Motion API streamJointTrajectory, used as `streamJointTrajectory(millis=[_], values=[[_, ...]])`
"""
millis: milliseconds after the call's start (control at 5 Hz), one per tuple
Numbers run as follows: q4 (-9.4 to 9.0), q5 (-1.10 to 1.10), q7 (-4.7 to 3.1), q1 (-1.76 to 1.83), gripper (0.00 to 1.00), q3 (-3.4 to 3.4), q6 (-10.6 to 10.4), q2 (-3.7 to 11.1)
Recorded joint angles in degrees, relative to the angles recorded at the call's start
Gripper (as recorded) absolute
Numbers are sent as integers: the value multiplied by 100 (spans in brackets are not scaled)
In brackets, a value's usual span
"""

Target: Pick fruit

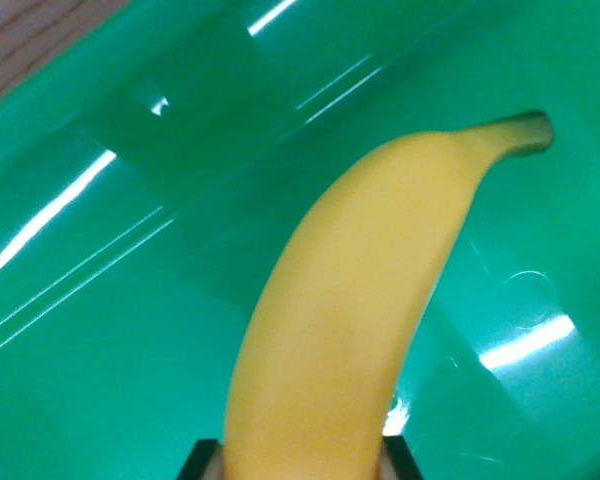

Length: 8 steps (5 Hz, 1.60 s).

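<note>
A yellow banana (360, 300) fills the middle of the wrist view, its dark green stem tip (532, 132) pointing to the upper right. Its lower end sits between the two dark fingertips of my gripper (302, 462) at the bottom edge. One fingertip (198, 460) shows on the wrist view's left and the other (404, 458) on the right, both pressed against the banana's sides. The gripper is shut on the banana. The rest of the fingers is out of frame.
A glossy green plastic bin (110, 300) lies behind and under the banana, its wall and floor streaked with light reflections. A strip of wooden surface (20, 40) shows beyond the bin's rim at the top left.
</note>
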Motion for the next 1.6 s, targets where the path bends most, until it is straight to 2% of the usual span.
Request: streamJointTrajectory(millis=[200, 400, 600, 800, 1000, 1200, 1400, 1600], values=[[165, 8, -1, -4, 100, 3, 267, -103], [165, 8, -1, -4, 100, 3, 267, -103], [323, 16, -2, -8, 100, 6, 525, -202], [323, 16, -2, -8, 100, 6, 525, -202], [492, 24, -3, -12, 100, 8, 799, -308], [492, 24, -3, -12, 100, 8, 799, -308], [659, 32, -4, -16, 100, 11, 1069, -412], [659, 32, -4, -16, 100, 11, 1069, -412]])
